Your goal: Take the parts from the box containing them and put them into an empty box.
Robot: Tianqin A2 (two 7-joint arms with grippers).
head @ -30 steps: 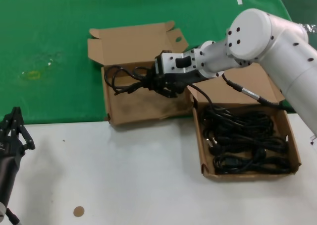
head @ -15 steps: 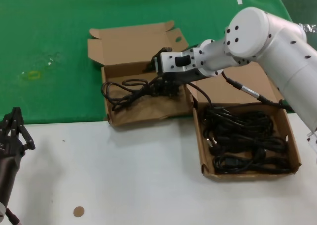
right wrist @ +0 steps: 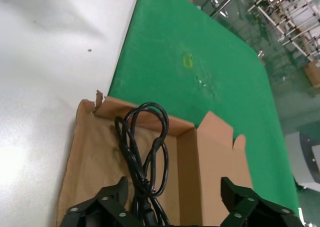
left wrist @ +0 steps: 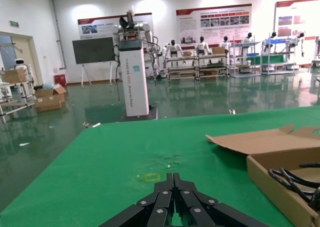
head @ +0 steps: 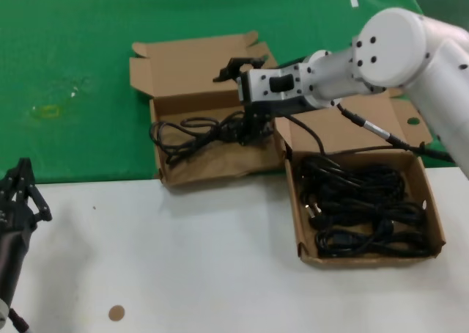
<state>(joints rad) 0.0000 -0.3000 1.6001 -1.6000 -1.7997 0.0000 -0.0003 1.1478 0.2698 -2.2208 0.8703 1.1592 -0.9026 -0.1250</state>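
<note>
Your right gripper [head: 236, 67] hangs with its black fingers spread wide over the back of the shallow brown cardboard box with the wavy front wall [head: 212, 173] — nothing is pinched between them, and one thin black power cord [head: 194, 133] lies looped on that box's floor just below (the right wrist view shows its loop [right wrist: 145, 147] between the two fingers). Just beside it to the right sits the second brown cardboard box [head: 366, 257], straight-walled and holding the remaining black cord bundles [head: 363, 208]. Your left gripper [head: 20, 194] waits at the near left over the white table [head: 190, 267] — fingertips pressed together in its own wrist view.
</note>
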